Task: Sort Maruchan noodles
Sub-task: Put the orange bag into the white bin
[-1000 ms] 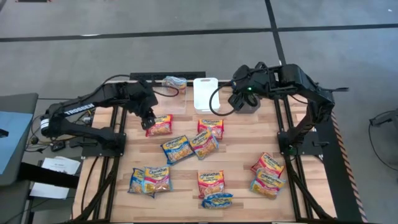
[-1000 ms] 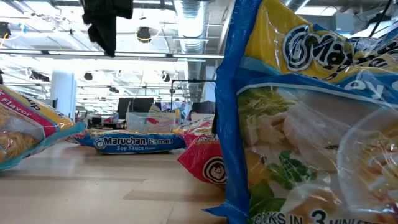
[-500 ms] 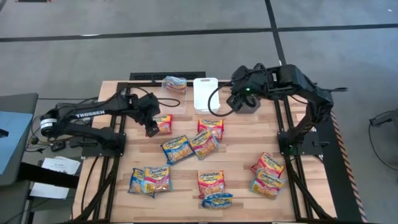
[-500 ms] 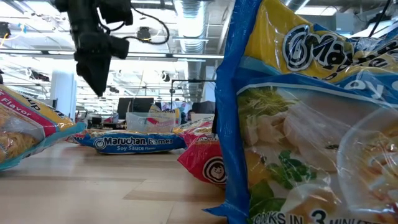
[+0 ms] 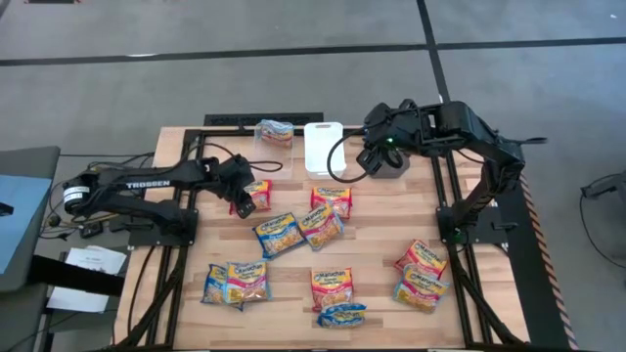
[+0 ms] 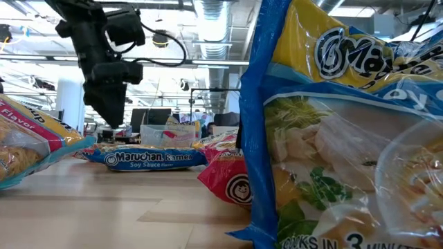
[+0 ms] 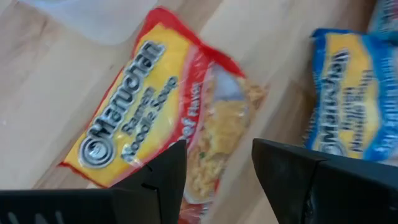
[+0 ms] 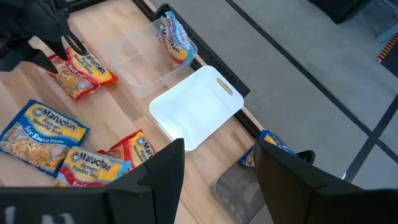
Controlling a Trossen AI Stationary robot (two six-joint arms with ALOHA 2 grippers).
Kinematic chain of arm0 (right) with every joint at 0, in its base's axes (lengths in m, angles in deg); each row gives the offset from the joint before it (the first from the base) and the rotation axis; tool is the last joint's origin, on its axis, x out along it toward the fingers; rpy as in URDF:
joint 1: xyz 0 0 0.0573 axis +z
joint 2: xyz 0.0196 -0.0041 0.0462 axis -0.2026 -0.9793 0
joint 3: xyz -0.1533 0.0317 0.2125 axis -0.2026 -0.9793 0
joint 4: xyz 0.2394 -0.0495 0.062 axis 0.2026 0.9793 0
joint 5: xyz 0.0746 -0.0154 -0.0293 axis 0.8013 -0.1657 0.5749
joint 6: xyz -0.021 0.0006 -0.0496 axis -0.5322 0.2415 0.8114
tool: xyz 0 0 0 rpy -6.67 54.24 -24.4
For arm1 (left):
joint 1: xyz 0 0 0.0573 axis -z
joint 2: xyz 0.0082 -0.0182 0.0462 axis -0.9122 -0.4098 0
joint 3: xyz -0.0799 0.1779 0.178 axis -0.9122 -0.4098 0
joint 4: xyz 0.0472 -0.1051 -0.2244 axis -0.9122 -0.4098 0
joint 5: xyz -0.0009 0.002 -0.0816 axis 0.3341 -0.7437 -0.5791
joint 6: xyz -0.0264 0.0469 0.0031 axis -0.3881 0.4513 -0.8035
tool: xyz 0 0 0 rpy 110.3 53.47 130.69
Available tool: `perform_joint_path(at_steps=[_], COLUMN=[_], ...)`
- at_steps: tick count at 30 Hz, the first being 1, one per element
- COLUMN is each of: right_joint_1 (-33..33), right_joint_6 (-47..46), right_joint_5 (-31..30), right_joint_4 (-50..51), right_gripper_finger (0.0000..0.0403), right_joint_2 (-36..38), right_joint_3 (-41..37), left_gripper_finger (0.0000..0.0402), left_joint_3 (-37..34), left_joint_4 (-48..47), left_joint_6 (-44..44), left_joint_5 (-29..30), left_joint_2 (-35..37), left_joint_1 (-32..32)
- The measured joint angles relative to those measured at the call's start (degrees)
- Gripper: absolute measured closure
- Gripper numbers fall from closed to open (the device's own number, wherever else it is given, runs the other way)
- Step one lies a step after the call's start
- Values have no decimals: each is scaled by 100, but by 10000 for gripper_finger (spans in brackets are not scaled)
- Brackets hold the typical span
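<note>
Several Maruchan noodle packets lie flat on the wooden table (image 5: 391, 210). A red-and-yellow one (image 7: 149, 118) lies at the back left, with a blue one (image 7: 348, 93) beside it. My left gripper (image 7: 217, 177) hangs open, slanting down, low over the red packet's (image 5: 259, 194) left end. No frame shows it touching the packet. In the low view it (image 6: 109, 117) stands just above table height. My right gripper (image 8: 214, 180) waits open, raised over the back of the table (image 5: 372, 156).
At the back edge stand a clear bin (image 8: 140, 65) holding one packet (image 8: 175, 38), a white bin (image 8: 198, 107) and a grey bin (image 8: 239, 186) by a blue packet (image 8: 277, 144). More packets lie mid-table (image 5: 298, 228) and near the front (image 5: 331, 286), (image 5: 421, 274).
My left gripper has come down from well above the table to just over the red packet, rolling a little about its own axis. It has stayed open. The packets have not moved.
</note>
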Motion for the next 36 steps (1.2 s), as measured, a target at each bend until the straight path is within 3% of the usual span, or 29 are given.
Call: perform_joint_path(at_steps=[11,27,31,36], right_joint_1=[0,0,0,0], right_joint_6=[0,-4,-4,-40], right_joint_5=[15,15,15,13], right_joint_4=[0,-4,-4,-3], right_gripper_finger=[186,186,186,186], right_joint_2=[0,0,0,0], right_joint_3=[0,0,0,0], left_gripper_finger=[233,235,264,331], left_joint_3=[-487,-525,-527,-533], left_joint_4=[659,1025,978,979], left_joint_6=[-32,-369,-418,-418], left_joint_5=[193,290,310,339], left_joint_2=[-146,-1108,-1111,-1117], left_joint_1=[-145,-162,-82,26])
